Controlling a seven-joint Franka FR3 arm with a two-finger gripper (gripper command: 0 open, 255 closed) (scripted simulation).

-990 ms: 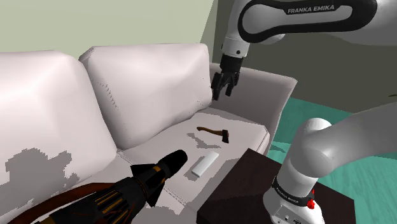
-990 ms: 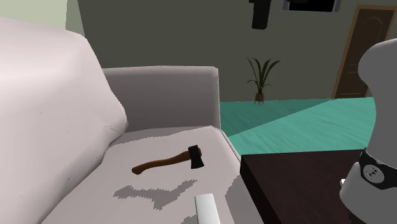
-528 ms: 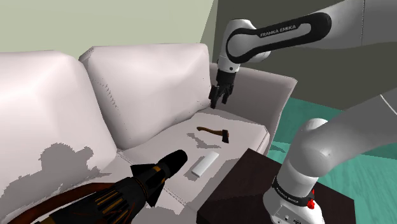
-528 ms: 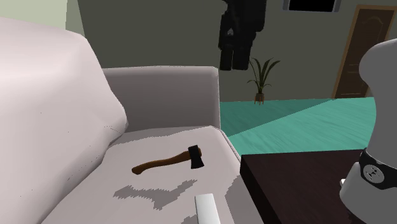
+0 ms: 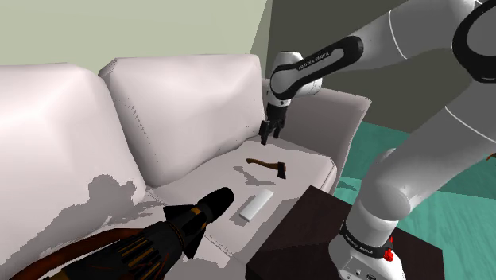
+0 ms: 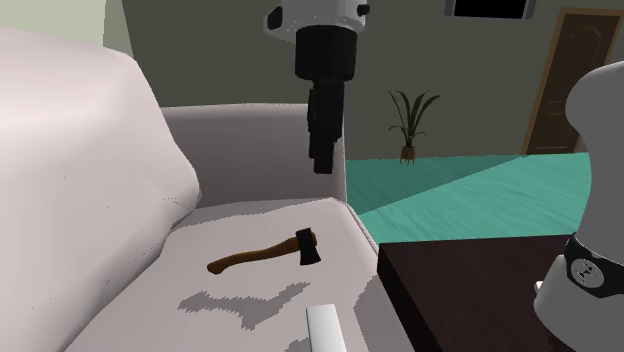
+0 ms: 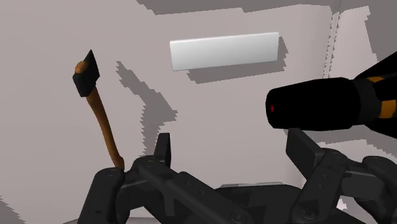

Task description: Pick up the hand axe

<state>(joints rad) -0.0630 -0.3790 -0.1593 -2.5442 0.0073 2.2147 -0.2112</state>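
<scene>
- Hand axe is laid flat on sofa seat; handle exposed.
- Gripper is held above it, axe at 6 o'clock in shoulder view; fingers spread wide, empty, apparently readied for descent.

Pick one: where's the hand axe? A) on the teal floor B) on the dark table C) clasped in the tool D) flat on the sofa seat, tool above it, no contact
D: the hand axe lies on the sofa seat, the open tool hanging clear above it.
</scene>
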